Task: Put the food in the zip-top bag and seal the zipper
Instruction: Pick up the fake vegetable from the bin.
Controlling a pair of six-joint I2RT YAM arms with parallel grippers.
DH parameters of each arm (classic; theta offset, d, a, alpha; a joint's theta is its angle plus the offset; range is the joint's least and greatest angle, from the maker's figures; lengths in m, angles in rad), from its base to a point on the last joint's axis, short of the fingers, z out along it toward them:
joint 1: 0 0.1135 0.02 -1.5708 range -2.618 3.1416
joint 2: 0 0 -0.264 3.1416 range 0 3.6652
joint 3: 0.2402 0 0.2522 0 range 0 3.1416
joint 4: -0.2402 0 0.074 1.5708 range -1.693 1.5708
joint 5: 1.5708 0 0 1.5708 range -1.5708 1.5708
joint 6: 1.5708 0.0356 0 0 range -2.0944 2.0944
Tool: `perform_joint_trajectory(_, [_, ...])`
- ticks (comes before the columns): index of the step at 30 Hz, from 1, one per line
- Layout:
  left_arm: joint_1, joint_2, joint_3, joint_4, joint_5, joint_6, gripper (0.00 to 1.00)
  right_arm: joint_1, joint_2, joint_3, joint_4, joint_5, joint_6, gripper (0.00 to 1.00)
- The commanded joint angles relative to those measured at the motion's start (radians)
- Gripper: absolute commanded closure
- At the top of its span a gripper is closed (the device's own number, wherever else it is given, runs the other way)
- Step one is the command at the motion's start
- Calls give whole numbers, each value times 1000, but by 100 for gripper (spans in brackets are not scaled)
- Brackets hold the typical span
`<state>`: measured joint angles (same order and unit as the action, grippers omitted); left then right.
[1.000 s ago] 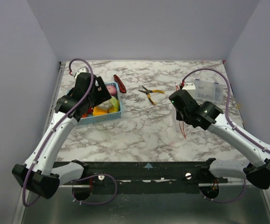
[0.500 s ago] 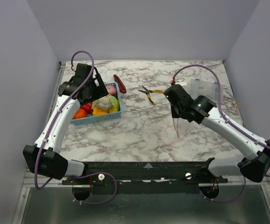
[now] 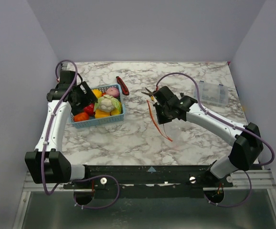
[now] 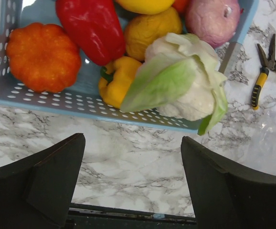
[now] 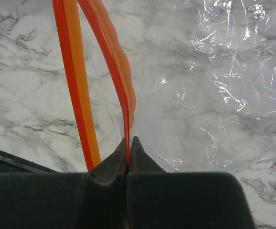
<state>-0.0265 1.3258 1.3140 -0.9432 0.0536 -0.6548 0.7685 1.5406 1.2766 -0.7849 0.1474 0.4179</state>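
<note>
The right gripper (image 5: 128,143) is pinched tight on one lip of the zipper (image 5: 116,67), near the middle of the table. Holding that orange-red strip away from its twin seems meant to keep the mouth of the zip-top bag (image 5: 219,90) gaping for loading. The left gripper (image 4: 131,148), fingers spread wide and empty, hangs just short of the near wall of the blue basket (image 4: 47,98) by the table's left edge, apparently lining up a pick. The cauliflower (image 4: 185,90) and yellow pepper (image 4: 111,83) lie closest to it. All the food sits in the basket and none is in the bag. From overhead the clear film almost vanishes against the marble, so how much of the bag rests on the table is unclear. The wrist view cuts off its far end.
</note>
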Motion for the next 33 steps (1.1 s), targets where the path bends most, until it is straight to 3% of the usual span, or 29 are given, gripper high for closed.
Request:
perform_joint_trajectory(1, [102, 14, -46, 67, 129, -6, 18, -14, 18, 21, 45, -120, 2, 100])
perform_joint_trajectory(5, [109, 107, 29, -31, -42, 43, 25, -25, 19, 21, 41, -138, 10, 100])
perform_joint_trajectory(7, [111, 114, 27, -52, -182, 91, 25, -26, 14, 21, 38, -136, 11, 100])
perform_joint_trajectory(11, [114, 128, -5, -38, -265, 203, 23, -33, -3, 5, 31, -126, 9, 100])
perform_joint_trajectory(29, [129, 410, -9, 54, -215, 403, 22, -53, -3, 3, 23, -140, -2, 100])
perform_joint_trajectory(33, [129, 455, -11, 64, -200, 405, 29, -57, 2, 12, 18, -140, -4, 100])
